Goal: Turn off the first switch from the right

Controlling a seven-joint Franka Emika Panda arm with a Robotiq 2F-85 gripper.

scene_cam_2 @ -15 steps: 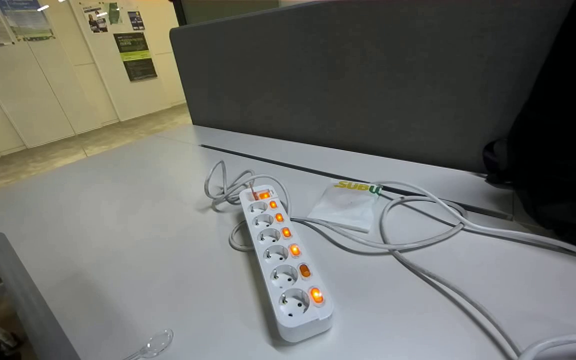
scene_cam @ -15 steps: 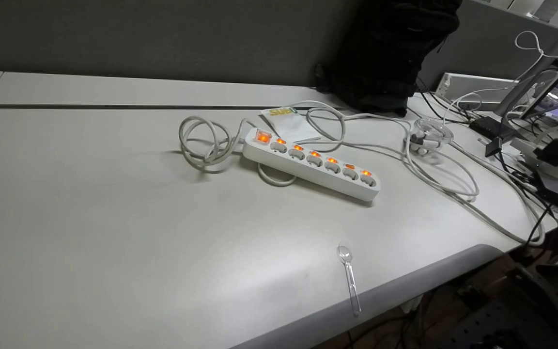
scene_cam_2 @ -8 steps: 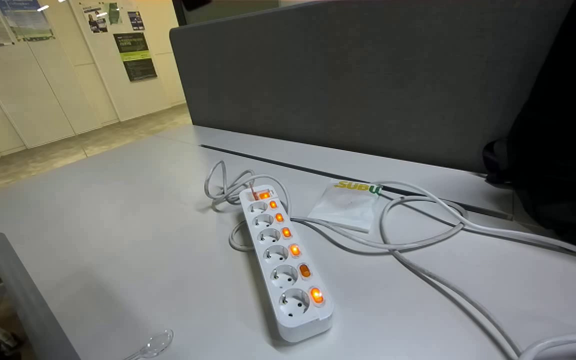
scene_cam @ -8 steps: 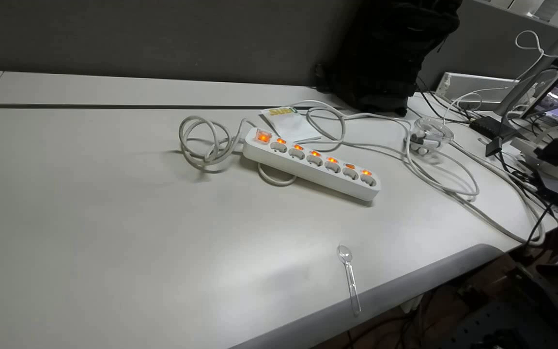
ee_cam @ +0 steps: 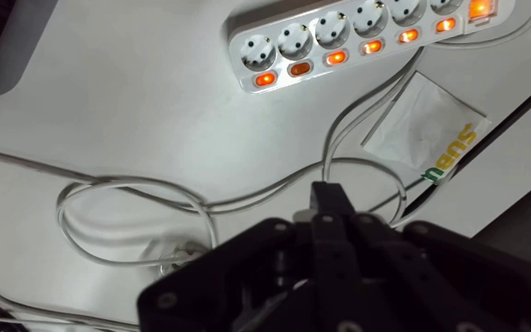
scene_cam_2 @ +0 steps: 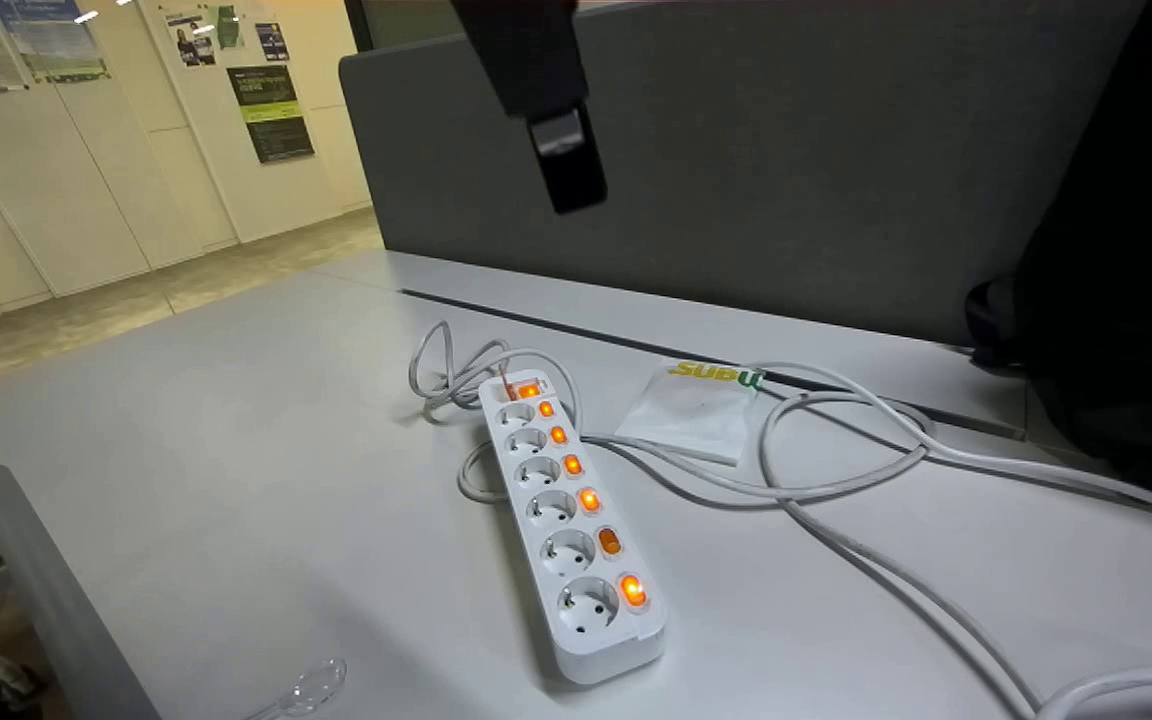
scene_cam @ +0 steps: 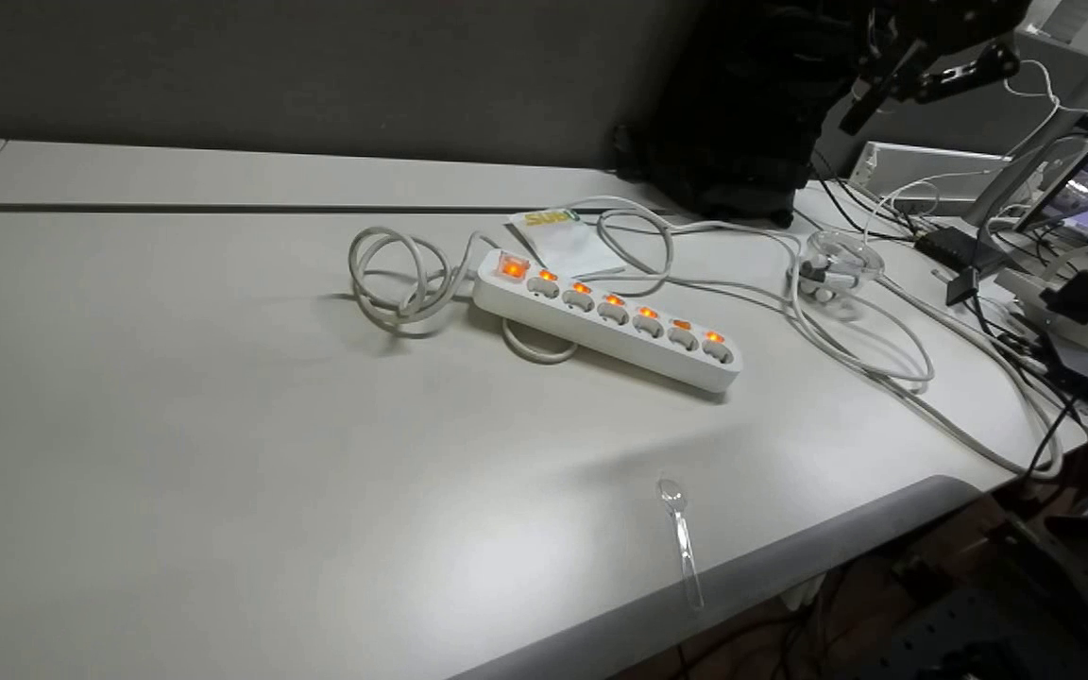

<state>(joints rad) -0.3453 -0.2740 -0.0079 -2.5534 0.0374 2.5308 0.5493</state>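
Observation:
A white power strip (scene_cam: 591, 328) lies on the table and shows in both exterior views (scene_cam_2: 608, 655). It also shows at the top of the wrist view (ee_cam: 354, 52). Its end switch, rightmost in an exterior view (scene_cam: 714, 337), glows orange. That same switch shows lit in an exterior view (scene_cam_2: 633, 590) and at the left end in the wrist view (ee_cam: 265, 79). The neighbouring switch (scene_cam_2: 609, 541) is dark; the others are lit. My black gripper (scene_cam_2: 573, 170) hangs in the air above the strip, apart from it. Its fingertips (ee_cam: 332, 196) are together with nothing seen between them.
White cables (ee_cam: 265, 193) loop over the table near the strip. A paper packet (scene_cam_2: 691, 415) lies beside it. A clear spoon (scene_cam: 681, 534) lies near the front edge. A black backpack (scene_cam: 742, 113) stands against the grey partition (scene_cam: 270, 76). A monitor and devices stand at the right.
My gripper has come down into both exterior views from above; half a second ago only a dark bit showed at the top edge. Its shadow on the table has moved. The strip and switches are unchanged.

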